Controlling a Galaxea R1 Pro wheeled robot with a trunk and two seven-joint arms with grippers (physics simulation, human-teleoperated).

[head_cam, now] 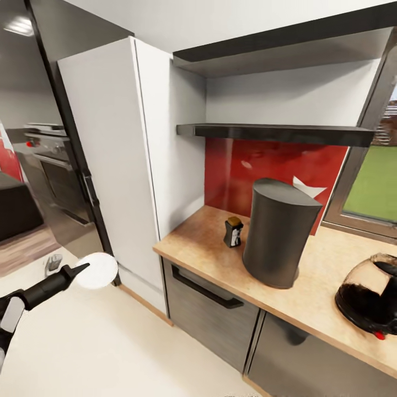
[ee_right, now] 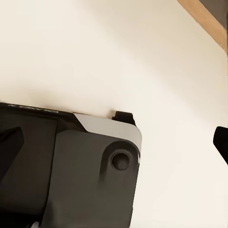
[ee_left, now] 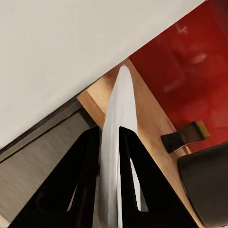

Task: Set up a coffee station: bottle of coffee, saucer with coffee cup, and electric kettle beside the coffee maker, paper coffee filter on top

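Gripping saucer [ee_left: 118,142] edge-on: left end effector [ee_left: 110,137] | right: state untellable | head: kettle [head_cam: 370,300]

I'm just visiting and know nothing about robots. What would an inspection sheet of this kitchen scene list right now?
Surface: wooden countertop over grey drawers.
Job's things: dark cylindrical coffee maker stands on the counter; small coffee bottle beside it, apart; white paper filter behind its top, contact unclear; round kettle at the counter's right; white saucer held edge-on.
Clutter: nothing seen.
Grippers: left gripper is shut on the saucer, out over the floor; right gripper's state cannot be told.
Cables: nothing seen.
Surroundings: red backsplash, dark shelf, white tall cabinet, oven, window.
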